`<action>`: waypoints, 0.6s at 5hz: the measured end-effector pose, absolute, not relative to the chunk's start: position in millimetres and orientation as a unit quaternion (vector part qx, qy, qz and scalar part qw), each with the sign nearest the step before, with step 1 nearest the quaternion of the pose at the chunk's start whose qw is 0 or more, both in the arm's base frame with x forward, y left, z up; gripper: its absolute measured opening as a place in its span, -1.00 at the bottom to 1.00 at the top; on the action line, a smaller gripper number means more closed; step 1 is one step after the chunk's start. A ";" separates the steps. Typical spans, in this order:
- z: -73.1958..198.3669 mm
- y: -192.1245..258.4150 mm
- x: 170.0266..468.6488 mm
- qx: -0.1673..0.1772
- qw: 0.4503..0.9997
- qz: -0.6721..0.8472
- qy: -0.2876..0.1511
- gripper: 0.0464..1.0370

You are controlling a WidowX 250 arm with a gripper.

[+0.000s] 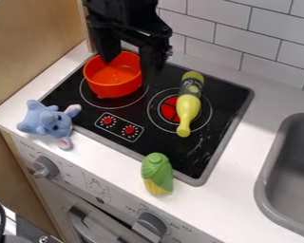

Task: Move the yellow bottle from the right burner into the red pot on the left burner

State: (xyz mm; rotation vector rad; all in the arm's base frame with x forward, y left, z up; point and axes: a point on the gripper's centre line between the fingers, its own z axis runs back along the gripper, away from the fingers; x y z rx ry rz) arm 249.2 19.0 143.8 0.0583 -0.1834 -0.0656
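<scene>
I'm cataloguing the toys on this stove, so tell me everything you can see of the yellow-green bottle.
The bottle looks like smooth, glossy plastic: a rounded base, a dark label with lighter print around the body, and a slim neck ending in a small knob. It lies on its side, neck towards the stove's front, partly over the right burner's red centre. It looks undamaged; only the cooktop appears to touch it.

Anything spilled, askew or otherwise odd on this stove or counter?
The yellow-green bottle lies on its side over the red-centred burner, where cookware belongs. The blue plush toy overlaps the edge of the cooktop, odd for fabric. Pale marks there could be scuffs or residue.
</scene>
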 end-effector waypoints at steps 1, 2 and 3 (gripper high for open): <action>138.0 19.2 247.9 0.030 0.996 -0.028 -0.082 0.92; 121.9 10.5 257.5 0.057 0.995 0.015 -0.074 0.92; 115.0 0.5 270.4 0.065 0.992 0.062 -0.087 0.92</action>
